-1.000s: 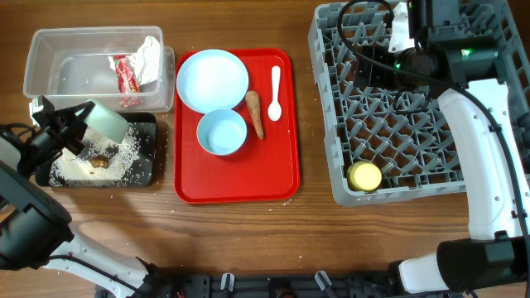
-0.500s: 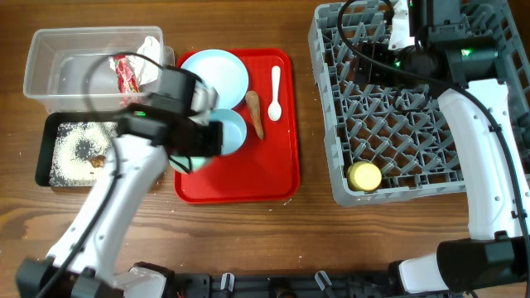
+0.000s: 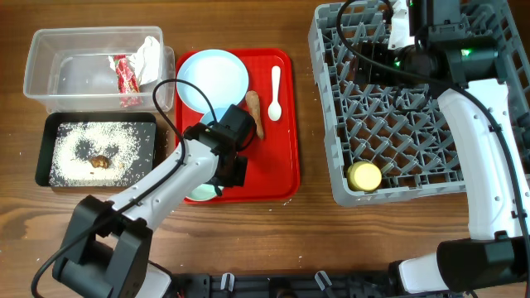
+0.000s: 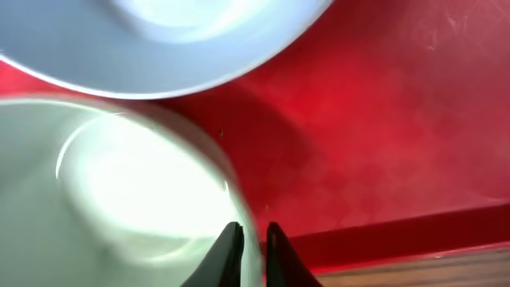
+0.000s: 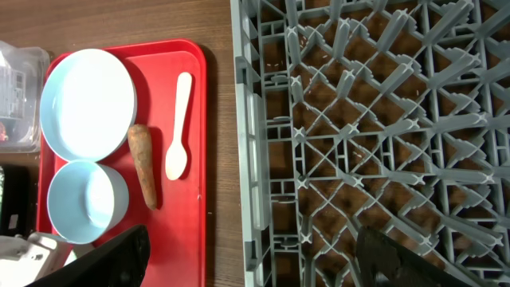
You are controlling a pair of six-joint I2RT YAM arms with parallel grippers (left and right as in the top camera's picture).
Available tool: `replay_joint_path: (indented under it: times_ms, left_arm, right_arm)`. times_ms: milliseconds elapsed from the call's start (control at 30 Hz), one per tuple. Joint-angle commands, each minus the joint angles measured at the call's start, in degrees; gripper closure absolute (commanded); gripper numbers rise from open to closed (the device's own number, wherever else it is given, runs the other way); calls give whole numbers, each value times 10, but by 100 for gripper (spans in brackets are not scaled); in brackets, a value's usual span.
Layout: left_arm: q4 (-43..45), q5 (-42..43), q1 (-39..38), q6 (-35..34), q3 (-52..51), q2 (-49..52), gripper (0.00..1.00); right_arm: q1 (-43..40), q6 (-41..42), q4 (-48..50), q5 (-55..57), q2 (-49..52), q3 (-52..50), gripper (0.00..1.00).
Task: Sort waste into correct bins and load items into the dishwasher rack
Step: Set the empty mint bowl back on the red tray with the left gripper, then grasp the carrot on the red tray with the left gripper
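Observation:
My left gripper [image 4: 253, 243] is shut on the rim of the pale green bowl [image 4: 119, 191], over the front left of the red serving tray [image 3: 277, 165]; in the overhead view the bowl [image 3: 199, 194] shows under the arm. The small light blue bowl [image 5: 86, 201] sits right beside it, behind it the pale plate [image 3: 213, 80], the carrot piece [image 3: 255, 113] and the white spoon [image 3: 276, 91]. My right gripper [image 5: 255, 261] is open and empty above the grey dishwasher rack [image 3: 414, 116]. The yellow cup [image 3: 364, 175] stands in the rack.
The clear tub [image 3: 50, 62] at the back left holds the red wrapper [image 3: 126, 76] and white tissue [image 3: 149, 56]. The black tray [image 3: 43, 153] in front of it holds rice grains [image 3: 74, 149] and a brown lump [image 3: 101, 161].
My left arm has swung right from over the black tray to the red tray, carrying the pale green bowl. The right arm has not moved.

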Motion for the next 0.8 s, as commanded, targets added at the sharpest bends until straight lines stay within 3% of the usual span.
replay_joint_path:
  times_ms: [0,100,167,333,567,767]
  left_arm:
    - [7,-12,-2,-5,-5,5,71]
    - [7,-11,-2,-5,-1,5,59]
    - [2,-3,-2,-5,13,5,56]
    - [3,14,-2,-5,146,4,47]
    - [204,11,-1,-6,172,59,50]
    - [313,-54,-1,-110,172,181,49]
  right_arm:
    - [2,-10,1,-7,4,7,16]
    - [2,-10,2,-7,4,7,16]
    - [2,-10,3,-7,4,7,16]
    - [2,-9,6,-8,4,7,16]
    - [2,-9,9,-8,4,7,16]
    - [2,-9,8,-7,4,7,16]
